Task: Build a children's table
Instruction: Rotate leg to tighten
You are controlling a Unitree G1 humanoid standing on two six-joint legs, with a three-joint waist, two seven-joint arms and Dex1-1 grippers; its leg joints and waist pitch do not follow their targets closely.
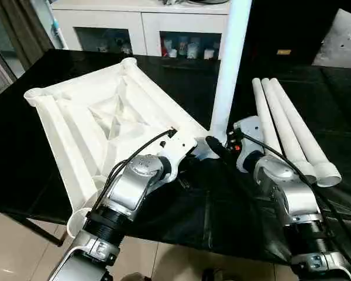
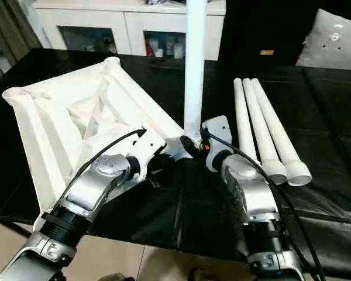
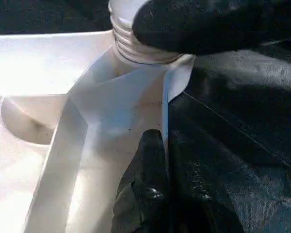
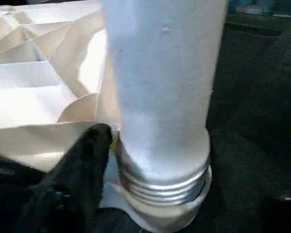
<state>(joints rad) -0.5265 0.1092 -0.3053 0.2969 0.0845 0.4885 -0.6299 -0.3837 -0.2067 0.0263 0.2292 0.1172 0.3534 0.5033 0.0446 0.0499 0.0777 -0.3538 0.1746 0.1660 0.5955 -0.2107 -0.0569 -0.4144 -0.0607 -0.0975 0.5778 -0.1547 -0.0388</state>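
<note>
Nearest the camera, the two silver forearms are seen reaching in over the black work surface. The left gripper is pressed at the near corner of the upturned top; one black finger is laid along the rim, and the gripper is nearly closed. The right gripper is set at the foot of the one upright leg, a finger touching the threads, though a closed hold cannot be confirmed. That leg's long axis is held vertical, its threaded end seated in the corner socket with threads exposed, so it is judged not fully screwed home. The right arm is nearer. Farther right, three spare legs are counted, lying side by side; four legs, one top.
</note>
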